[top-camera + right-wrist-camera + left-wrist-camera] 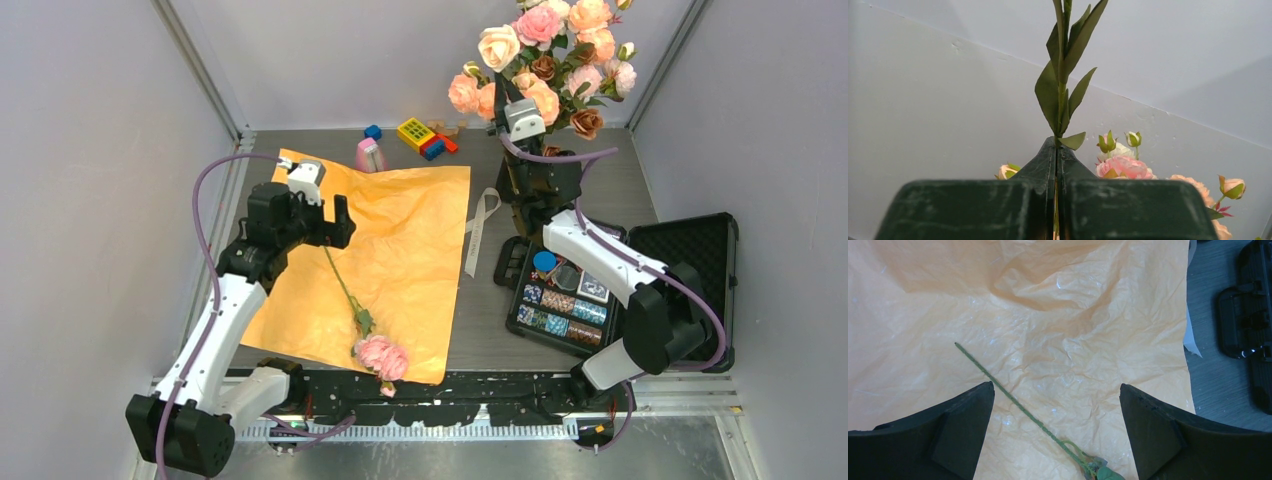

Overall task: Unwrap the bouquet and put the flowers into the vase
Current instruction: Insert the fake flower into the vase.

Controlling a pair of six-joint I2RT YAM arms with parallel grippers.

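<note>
On the grey table (500,330), left gripper (1056,387) gapes over the lone rose (381,357) on the orange paper (400,240), ready to grasp; beyond the paper, right gripper (1056,145) clamps a stem (1061,95) upright.

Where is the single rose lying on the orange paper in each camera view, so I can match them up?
Top external: loose rose lies diagonally on the orange paper, bloom at its near edge.
Left wrist: only its stem, running diagonally down to the bottom edge.
Right wrist: not in it; the right end effector pinches a different leafy stem.
Shared landmark: the orange paper, in top external and left wrist only.
</note>
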